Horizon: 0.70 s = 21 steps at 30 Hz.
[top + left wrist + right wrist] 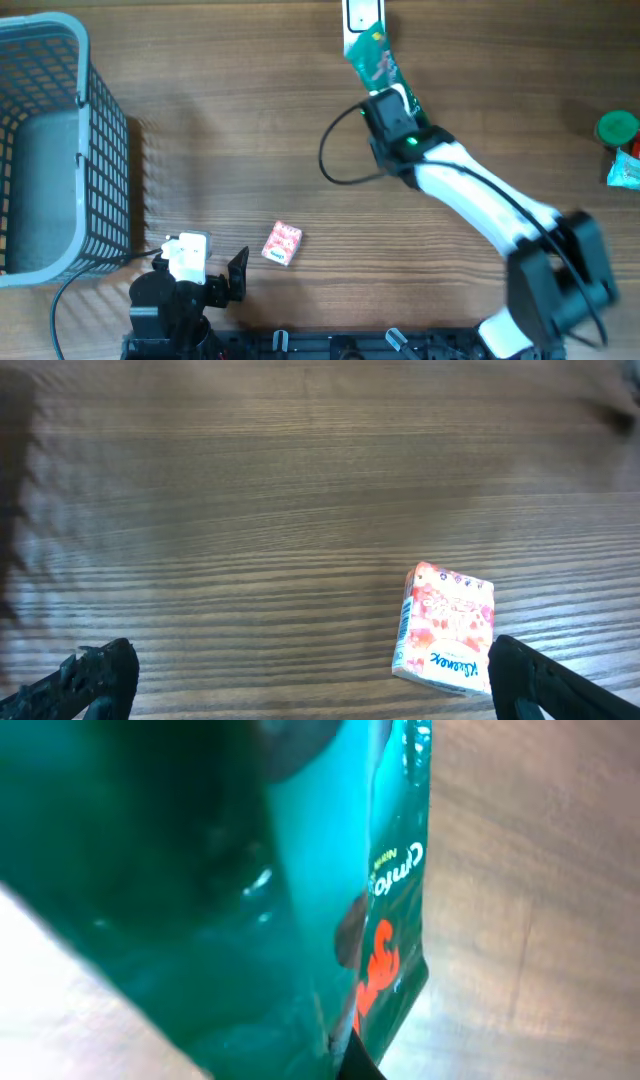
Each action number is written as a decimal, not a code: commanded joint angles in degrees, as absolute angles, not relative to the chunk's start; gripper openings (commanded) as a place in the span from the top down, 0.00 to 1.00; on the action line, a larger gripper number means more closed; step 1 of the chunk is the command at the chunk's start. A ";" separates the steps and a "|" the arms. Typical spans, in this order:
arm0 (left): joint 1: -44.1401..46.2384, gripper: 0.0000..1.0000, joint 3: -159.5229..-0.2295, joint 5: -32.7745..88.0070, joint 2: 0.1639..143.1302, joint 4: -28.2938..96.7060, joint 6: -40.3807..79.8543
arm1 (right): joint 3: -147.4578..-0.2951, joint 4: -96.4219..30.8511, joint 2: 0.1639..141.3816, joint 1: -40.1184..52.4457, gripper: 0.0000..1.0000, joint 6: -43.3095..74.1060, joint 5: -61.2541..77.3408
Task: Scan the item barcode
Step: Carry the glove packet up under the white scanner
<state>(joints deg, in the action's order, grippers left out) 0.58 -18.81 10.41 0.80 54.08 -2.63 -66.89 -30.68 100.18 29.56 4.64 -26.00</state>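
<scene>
The item is a green snack packet (375,62) with red print, and my right gripper (388,98) is shut on its lower end. The gripper holds it at the back middle of the table, its top end reaching the white scanner (360,14) at the frame's edge. In the right wrist view the packet (250,890) fills most of the picture and only a dark fingertip (358,1066) shows at the bottom. No barcode can be made out. My left gripper (200,268) stands open at the front left, with nothing between its fingers (95,680).
A pink Kleenex tissue pack (447,628) lies flat beside the left gripper's right finger (540,685). A grey mesh basket (100,150) stands at the far left. A green-lidded container (617,128) and a blue packet (625,170) sit at the right edge. A black cable (335,165) loops beside the right arm.
</scene>
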 commanded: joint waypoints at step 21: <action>0.25 0.00 -18.74 11.09 0.38 54.11 -2.28 | -106.65 -19.42 140.29 23.99 0.95 -24.01 -60.34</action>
<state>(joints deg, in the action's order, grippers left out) 0.58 -18.81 10.41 0.80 54.06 -2.63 -105.06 -21.87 139.46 23.49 -20.93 -55.57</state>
